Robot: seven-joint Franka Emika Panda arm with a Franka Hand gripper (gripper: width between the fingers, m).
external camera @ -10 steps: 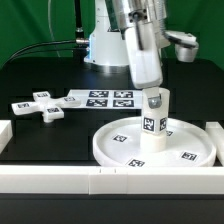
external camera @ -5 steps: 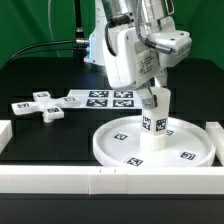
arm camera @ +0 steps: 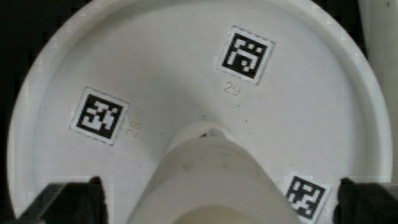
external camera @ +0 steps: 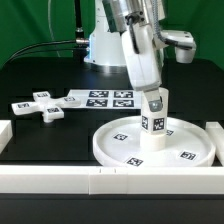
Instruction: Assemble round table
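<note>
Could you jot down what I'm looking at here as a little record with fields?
Short cylinder leg: upright on the middle of the round disc
Gripper: over the leg's top, jaws open on either side
Cross-shaped foot: flat on the table, exterior view's left, apart from the disc
Marker board: flat, beyond the foot

Bright even light; wrist view blurry, lo-res, disc [arm camera: 169,60] washed out.

Glossy white arm [external camera: 140,50], black fingers [arm camera: 71,200] on its gripper [arm camera: 228,205]
</note>
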